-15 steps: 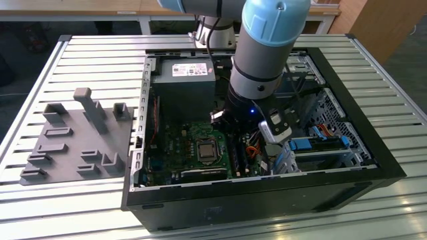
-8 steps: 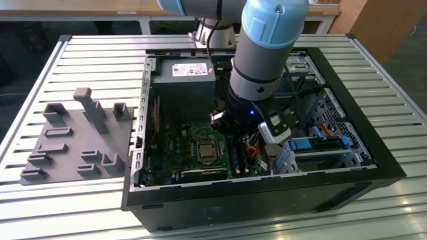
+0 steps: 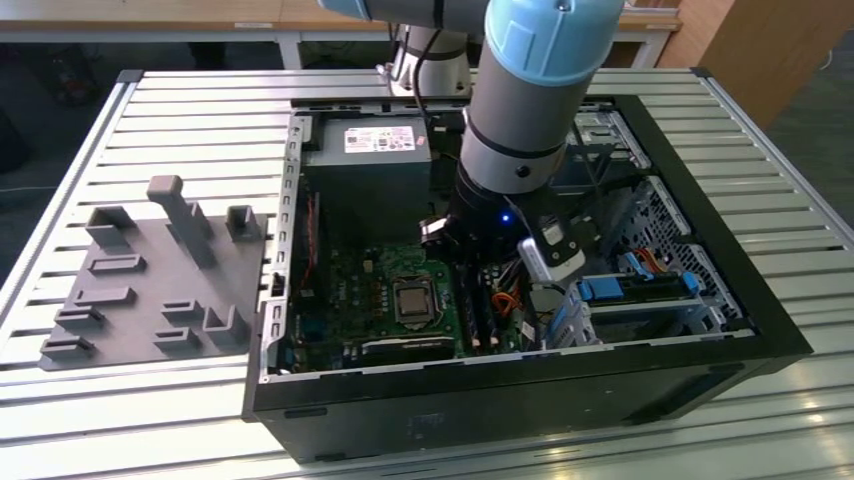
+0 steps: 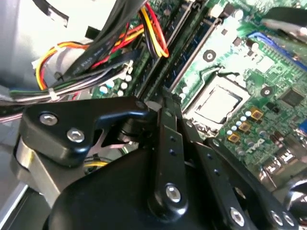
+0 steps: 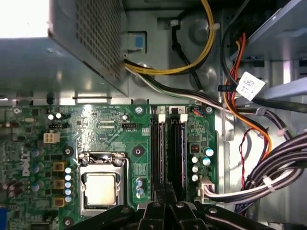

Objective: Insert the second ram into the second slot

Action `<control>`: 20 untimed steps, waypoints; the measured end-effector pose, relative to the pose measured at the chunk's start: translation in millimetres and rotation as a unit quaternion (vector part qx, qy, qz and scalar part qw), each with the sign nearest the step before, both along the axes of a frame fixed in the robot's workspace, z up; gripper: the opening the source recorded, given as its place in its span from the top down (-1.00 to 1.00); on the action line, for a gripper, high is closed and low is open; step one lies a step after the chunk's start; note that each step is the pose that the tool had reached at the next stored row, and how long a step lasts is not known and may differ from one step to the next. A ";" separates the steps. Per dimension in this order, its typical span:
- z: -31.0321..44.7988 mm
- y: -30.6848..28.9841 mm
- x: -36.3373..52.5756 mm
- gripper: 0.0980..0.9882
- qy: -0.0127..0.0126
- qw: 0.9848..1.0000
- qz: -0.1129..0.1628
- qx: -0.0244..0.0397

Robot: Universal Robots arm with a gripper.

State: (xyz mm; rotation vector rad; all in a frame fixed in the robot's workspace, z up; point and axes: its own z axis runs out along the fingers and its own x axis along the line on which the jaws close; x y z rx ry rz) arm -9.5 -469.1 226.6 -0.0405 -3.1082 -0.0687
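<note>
The memory slots [image 5: 169, 148] run as two long black channels with white latches beside the processor socket [image 5: 100, 187] on the green motherboard [image 5: 105, 129]. My gripper [image 5: 164, 191] hangs right over one end of these slots, its black fingers [image 4: 165, 124] drawn together into a narrow point. In the second wrist view the slots [image 4: 184, 45] stretch away just beyond the gripper [image 4: 165, 98]. In the exterior view the gripper [image 3: 461, 262] reaches down inside the open computer case [image 3: 747, 330], above the slots [image 3: 478, 315]. The second ram is hidden; I cannot make it out in or above the dark slots.
Bundles of coloured cables [image 5: 259, 139] crowd the side of the slots away from the processor socket. The grey power supply [image 5: 57, 52] fills one corner of the case. A grey holder plate [image 3: 147, 280] with upright pegs lies on the slatted table at the exterior view's left.
</note>
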 end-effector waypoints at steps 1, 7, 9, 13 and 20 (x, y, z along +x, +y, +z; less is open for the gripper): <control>1.4 0.0 -0.1 0.99 0.000 1.000 0.000 0.000; 9.0 -0.1 -0.3 0.99 0.000 1.000 0.000 0.000; 10.4 -0.1 -0.3 0.99 0.000 1.000 0.000 0.001; 13.2 -0.1 -0.4 0.99 0.000 1.000 0.000 0.001; 16.6 0.0 -0.5 0.99 0.000 1.000 0.000 0.001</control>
